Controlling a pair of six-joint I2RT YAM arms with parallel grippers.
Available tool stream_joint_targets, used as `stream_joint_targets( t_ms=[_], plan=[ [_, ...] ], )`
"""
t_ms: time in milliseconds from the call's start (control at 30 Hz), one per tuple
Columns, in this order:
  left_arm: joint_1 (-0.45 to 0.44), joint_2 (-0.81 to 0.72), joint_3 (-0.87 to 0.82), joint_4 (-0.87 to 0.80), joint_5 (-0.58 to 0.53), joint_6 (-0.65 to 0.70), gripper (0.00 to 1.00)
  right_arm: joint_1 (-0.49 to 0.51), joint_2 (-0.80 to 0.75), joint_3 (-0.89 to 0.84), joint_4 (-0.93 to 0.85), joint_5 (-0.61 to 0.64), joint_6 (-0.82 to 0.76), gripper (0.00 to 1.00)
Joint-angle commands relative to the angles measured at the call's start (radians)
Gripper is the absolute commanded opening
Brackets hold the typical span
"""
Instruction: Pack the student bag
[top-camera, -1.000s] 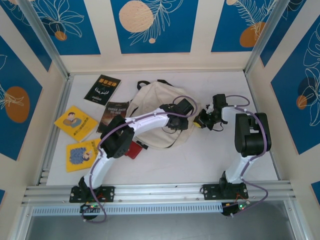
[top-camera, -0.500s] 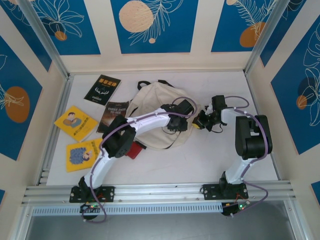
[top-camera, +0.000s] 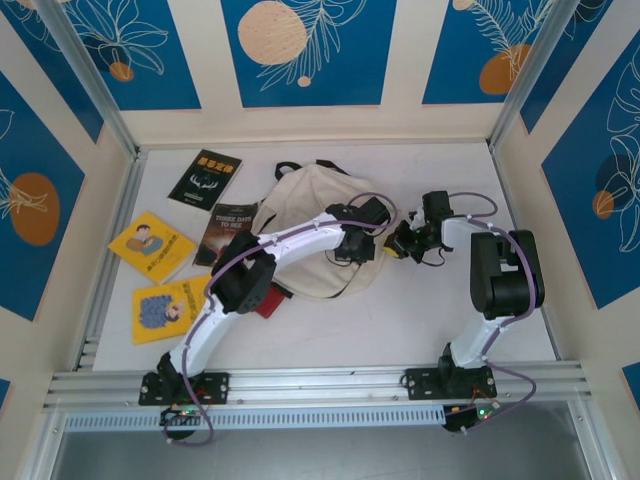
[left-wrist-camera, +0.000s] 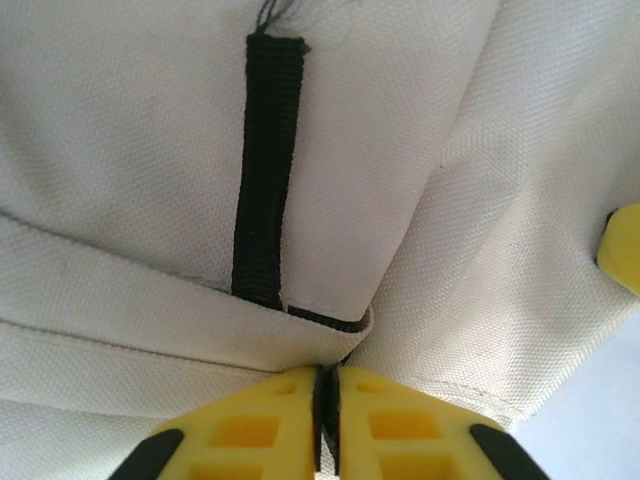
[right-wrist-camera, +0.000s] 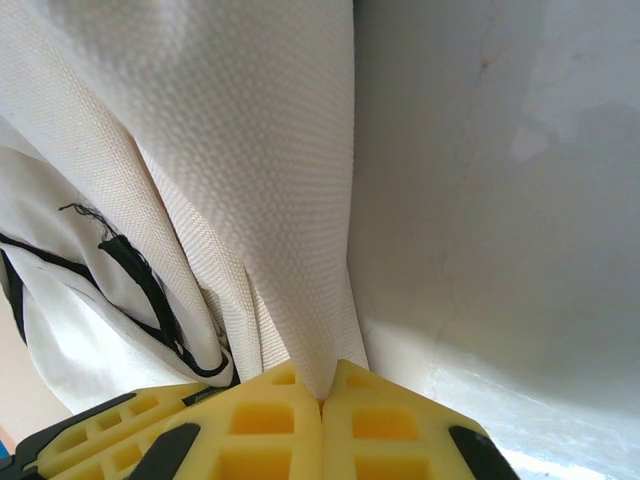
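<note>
The student bag (top-camera: 305, 210), cream fabric with black straps, lies at the middle back of the table. My left gripper (top-camera: 349, 248) sits at its right edge. In the left wrist view its yellow jaws (left-wrist-camera: 325, 374) are shut on a black-trimmed fold of the bag (left-wrist-camera: 150, 180), just below a black strap (left-wrist-camera: 265, 160). My right gripper (top-camera: 399, 243) is a little to the right of the bag's edge. Its jaws (right-wrist-camera: 322, 388) are shut on a pulled-up fold of the bag's cream cloth (right-wrist-camera: 250, 150).
Left of the bag lie a black book (top-camera: 205, 178), a dark book (top-camera: 228, 230) and two yellow books (top-camera: 150, 245) (top-camera: 163, 308). A red item (top-camera: 268, 301) shows under the left arm. Blue patterned walls enclose the table (top-camera: 420, 320).
The left gripper's jaws have closed onto the bag's edge. Both grippers have hardly shifted sideways, and the bag's right edge is about where it was.
</note>
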Motion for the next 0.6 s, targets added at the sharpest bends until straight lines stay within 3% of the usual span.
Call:
stream_joint_targets(
  t_ms=[0, 100, 567],
  plan=[
    [-0.014, -0.014, -0.01, -0.042, -0.011, 0.03, 0.08, 0.025, -0.012, -0.02, -0.043, -0.037, 0.021, 0.06],
    [-0.013, -0.067, -0.045, -0.008, -0.003, 0.033, 0.0, 0.025, -0.007, -0.021, -0.041, -0.033, 0.029, 0.06],
    [-0.014, -0.259, -0.272, 0.037, -0.053, 0.024, 0.0, 0.024, -0.014, -0.031, -0.021, 0.053, 0.088, 0.02]
  ],
)
